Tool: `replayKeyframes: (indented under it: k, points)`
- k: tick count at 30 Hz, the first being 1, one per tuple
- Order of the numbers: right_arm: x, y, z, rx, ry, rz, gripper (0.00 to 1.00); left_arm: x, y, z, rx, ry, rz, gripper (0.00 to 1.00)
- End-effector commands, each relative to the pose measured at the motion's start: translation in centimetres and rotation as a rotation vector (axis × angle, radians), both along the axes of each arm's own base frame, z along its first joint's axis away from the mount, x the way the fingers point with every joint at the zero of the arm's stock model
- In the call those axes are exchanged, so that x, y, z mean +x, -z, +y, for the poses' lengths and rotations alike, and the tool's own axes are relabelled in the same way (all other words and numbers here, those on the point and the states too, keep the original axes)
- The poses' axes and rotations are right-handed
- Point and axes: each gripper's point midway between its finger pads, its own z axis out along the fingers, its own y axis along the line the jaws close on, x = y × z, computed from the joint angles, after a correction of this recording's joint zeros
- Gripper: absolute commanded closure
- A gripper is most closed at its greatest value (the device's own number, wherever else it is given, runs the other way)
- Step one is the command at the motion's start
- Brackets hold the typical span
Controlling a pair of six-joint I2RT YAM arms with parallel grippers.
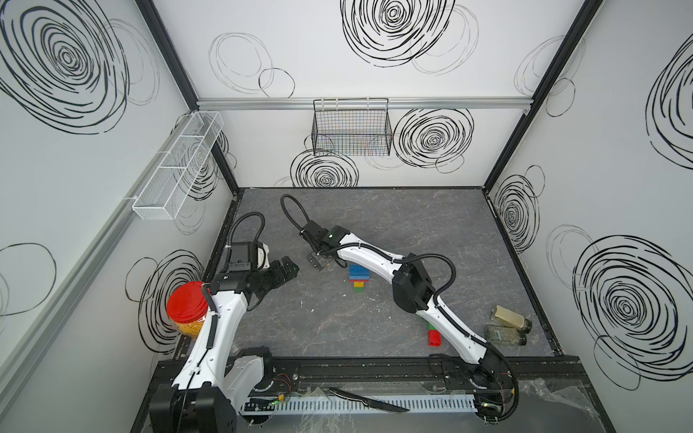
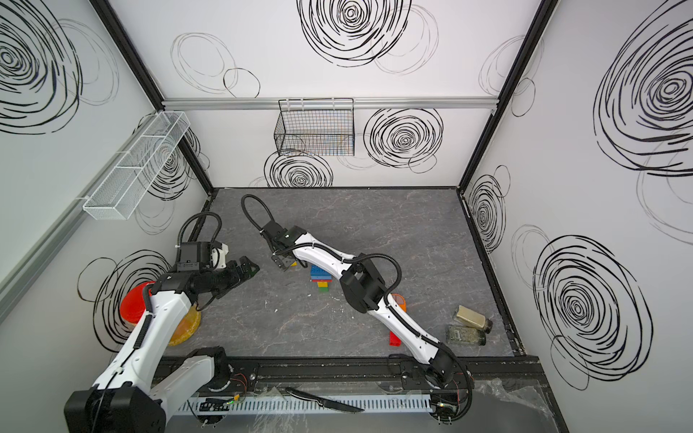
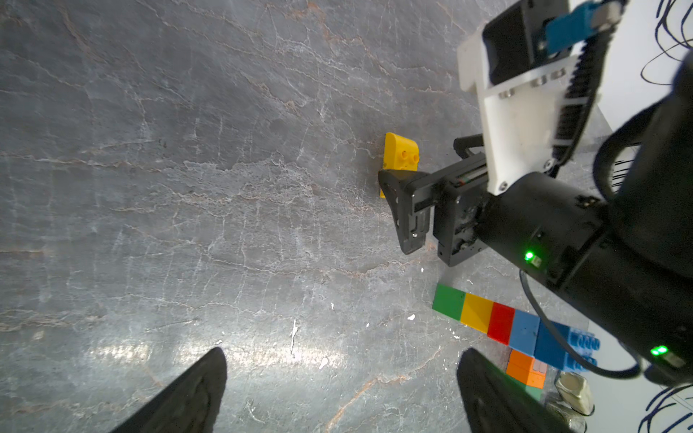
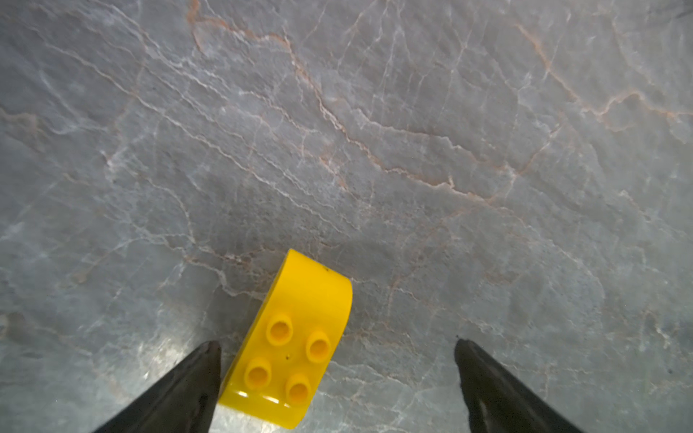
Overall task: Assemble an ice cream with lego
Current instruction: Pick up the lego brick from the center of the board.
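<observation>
Right gripper (image 1: 317, 260) low over the middle of the table (image 1: 412, 225), fingers spread wide. The right wrist view shows the yellow dome (image 4: 296, 337) lying studs-up on the table between the fingers. It is just beside one finger (image 4: 195, 375) and well apart from the other; contact cannot be told. It is not gripped.

Left gripper (image 1: 287, 268) near the table's left side, pointing toward the right gripper, also spread wide. Its wrist view shows only bare table between the fingers (image 3: 202, 390).

Stack (image 1: 359, 277) of lego lies on its side, just beside the right gripper and partly under the right forearm. Order in the left wrist view, along the stack (image 3: 506, 326): green, yellow, red, light blue, dark blue with studs at the end.

Orange piece (image 2: 397, 300) on the table between stack and bottles (image 1: 512, 318), partly hidden by the right arm. Red-and-green brick (image 1: 435, 335) near the front edge, beside the same arm.

Red-lidded jar (image 1: 187, 301) at the left wall behind the left arm. Knife (image 1: 367, 401) on the front rail.
</observation>
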Motion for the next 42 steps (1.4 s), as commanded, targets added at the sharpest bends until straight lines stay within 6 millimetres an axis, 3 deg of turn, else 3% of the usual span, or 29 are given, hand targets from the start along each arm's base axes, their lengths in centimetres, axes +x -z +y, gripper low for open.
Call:
replayKeyframes:
  k: [1,8,20,29,36,42]
  points:
    - [1.3,-0.8,-1.0,-0.009,0.052,-0.031,0.0,-0.2,0.0,0.2,0.002,0.005,-0.007,0.01]
    - [2.5,-1.1,-2.9,-0.012,0.085,-0.004,0.05,-0.1,0.1,0.1,0.001,0.006,-0.007,0.01]
    - [1.5,-0.8,-0.8,0.078,-0.044,0.075,0.23,-0.2,0.1,0.1,0.001,0.01,-0.005,0.01]
    - [2.1,-0.4,-1.1,0.103,-0.041,0.096,0.29,-0.1,0.3,0.1,0.002,0.011,-0.003,0.01]
    - [2.0,-0.5,-1.2,0.097,-0.044,0.093,0.44,-0.1,0.3,0.2,0.004,0.009,-0.001,0.01]
    - [2.1,0.0,-2.6,0.035,-0.03,0.09,0.54,-0.1,0.3,0.1,0.002,0.009,-0.001,0.01]
